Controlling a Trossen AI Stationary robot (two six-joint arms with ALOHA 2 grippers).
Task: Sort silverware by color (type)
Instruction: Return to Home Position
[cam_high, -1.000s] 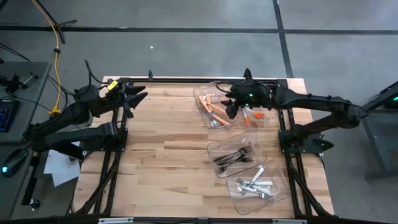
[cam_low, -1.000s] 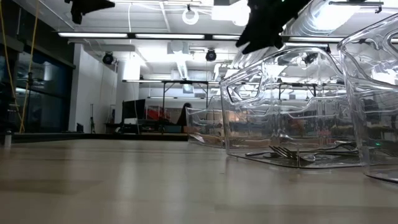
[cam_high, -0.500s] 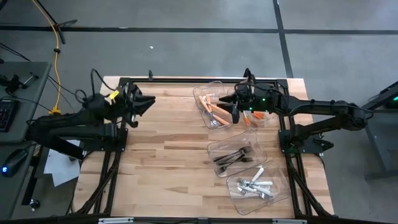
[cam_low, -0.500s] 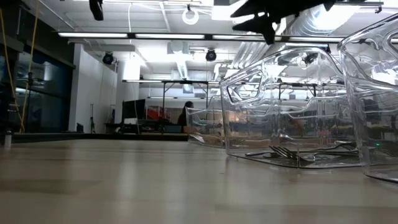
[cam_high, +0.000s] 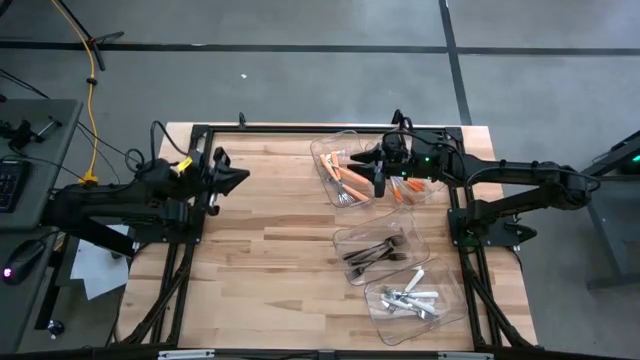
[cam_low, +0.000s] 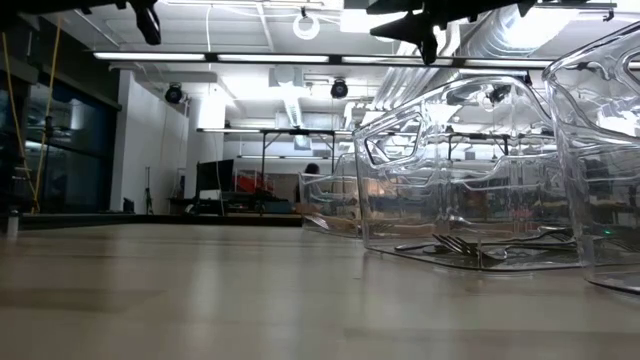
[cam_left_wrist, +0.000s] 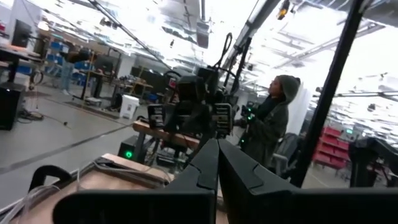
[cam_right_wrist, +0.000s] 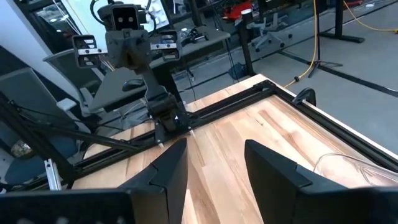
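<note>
Evidently the right gripper (cam_high: 368, 160), fingers apart and empty, hung above the orange-handled silverware (cam_high: 347, 184) in its clear bin (cam_high: 320, 150). The left gripper (cam_high: 238, 176), fingers together, hovered well apart. Dark silverware (cam_high: 374, 253) and white silverware (cam_high: 405, 298) lay binned, none lay loose, and sorting looked finished.

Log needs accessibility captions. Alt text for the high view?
Four clear bins on the table's right half hold silverware: orange-handled in the top two, dark below, white lowest. Left gripper and right gripper hover empty, facing each other.
</note>
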